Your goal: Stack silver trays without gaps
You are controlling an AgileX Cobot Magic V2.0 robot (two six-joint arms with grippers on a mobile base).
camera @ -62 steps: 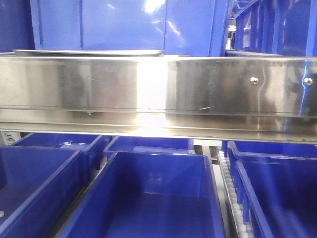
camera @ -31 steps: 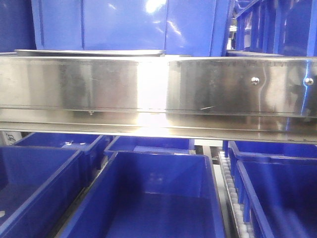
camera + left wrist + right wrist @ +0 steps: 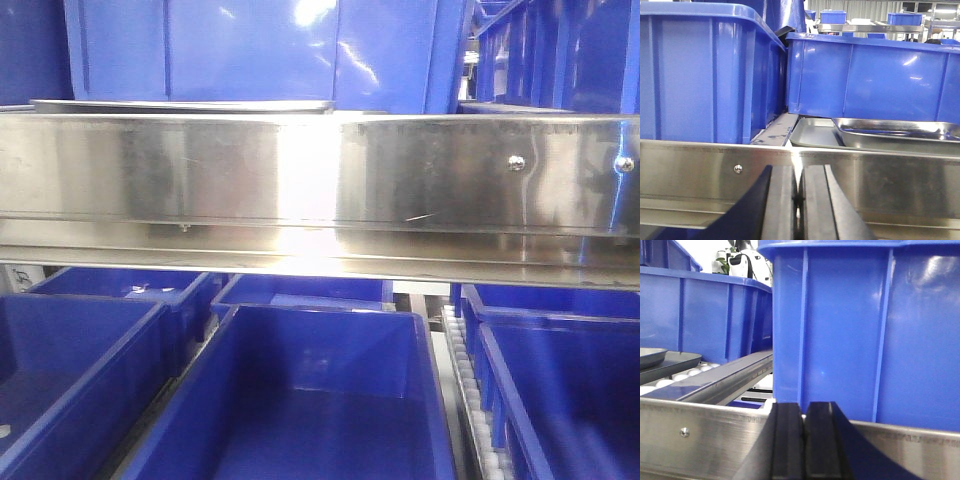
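Two silver trays lie on the shelf behind the steel rail. In the left wrist view the lower tray [image 3: 812,133] lies flat and the upper tray [image 3: 900,134] rests in it, shifted right and out of line. My left gripper [image 3: 798,170] is shut and empty, in front of the rail, below and left of the trays. In the right wrist view the silver trays [image 3: 655,359] show at the far left edge. My right gripper [image 3: 804,406] is shut and empty, facing a blue bin. The front view shows only a thin tray rim [image 3: 180,105].
The polished steel rail [image 3: 320,180] with screws spans the front view. Tall blue bins [image 3: 705,75] [image 3: 870,80] [image 3: 865,330] stand on the shelf beside and behind the trays. White rollers [image 3: 670,382] and a grey divider bar [image 3: 725,375] run along the shelf. More blue bins [image 3: 300,400] sit below.
The front view has drifted a few pixels, with the rail's screws slightly further right. Nothing else has visibly moved.
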